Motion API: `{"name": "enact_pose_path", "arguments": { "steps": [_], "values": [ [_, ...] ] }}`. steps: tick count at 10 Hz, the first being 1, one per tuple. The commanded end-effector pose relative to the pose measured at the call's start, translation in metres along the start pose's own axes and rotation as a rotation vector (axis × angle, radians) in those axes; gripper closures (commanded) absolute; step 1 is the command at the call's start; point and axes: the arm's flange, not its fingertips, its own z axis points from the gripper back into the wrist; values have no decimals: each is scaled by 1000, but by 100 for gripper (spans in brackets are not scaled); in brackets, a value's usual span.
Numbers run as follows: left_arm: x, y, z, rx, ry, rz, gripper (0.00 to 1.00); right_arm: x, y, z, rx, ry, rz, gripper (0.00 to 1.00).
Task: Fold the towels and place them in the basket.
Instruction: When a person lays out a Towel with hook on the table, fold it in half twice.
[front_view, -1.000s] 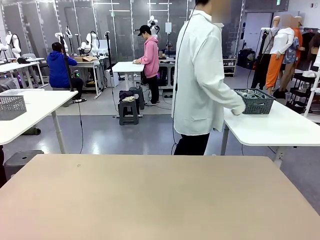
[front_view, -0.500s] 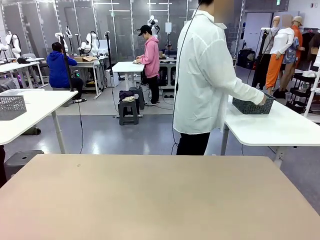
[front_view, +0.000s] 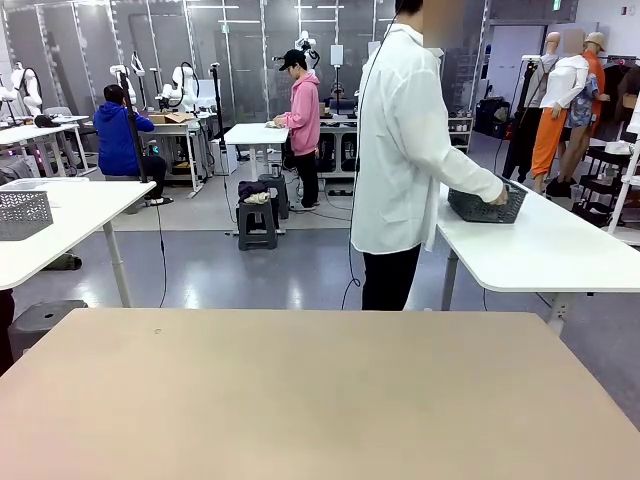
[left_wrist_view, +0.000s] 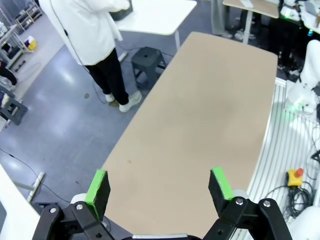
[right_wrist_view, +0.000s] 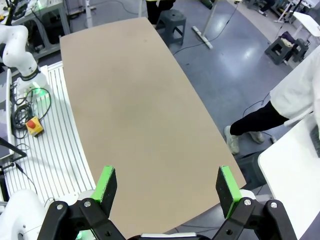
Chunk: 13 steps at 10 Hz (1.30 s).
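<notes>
A person in a white shirt stands beyond the far edge of my beige table, both hands on a dark grey basket that rests on a white side table to the right. What the basket holds cannot be made out; the towels are out of view. High above the beige table, my left gripper is open with nothing between its green pads. My right gripper is likewise open and holds nothing, also well above the tabletop.
A second white table at the left carries a light grey perforated basket. A dark stool stands on the floor beside the person's feet. Grey floor separates my table from the side tables.
The person has drawn the dark basket leftward along the white side table, closer to their body, and turned slightly. Both grippers stay open.
</notes>
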Motion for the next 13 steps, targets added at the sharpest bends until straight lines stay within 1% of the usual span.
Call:
{"name": "enact_pose_path", "arguments": {
  "steps": [1, 3, 8, 13],
  "values": [
    [6, -1, 3, -23, 66, 33, 0, 2, -1, 3, 19, 40, 16, 0],
    [6, -2, 3, -28, 89, 44, 0, 1, -2, 2, 34, 53, 18, 0],
    [5, 0, 2, -53, 106, 57, 0, -2, -3, 0, 60, 73, 7, 0],
    [3, 0, 1, -75, 105, 75, 0, -4, -1, 1, 71, 86, 3, 0]
  ]
}}
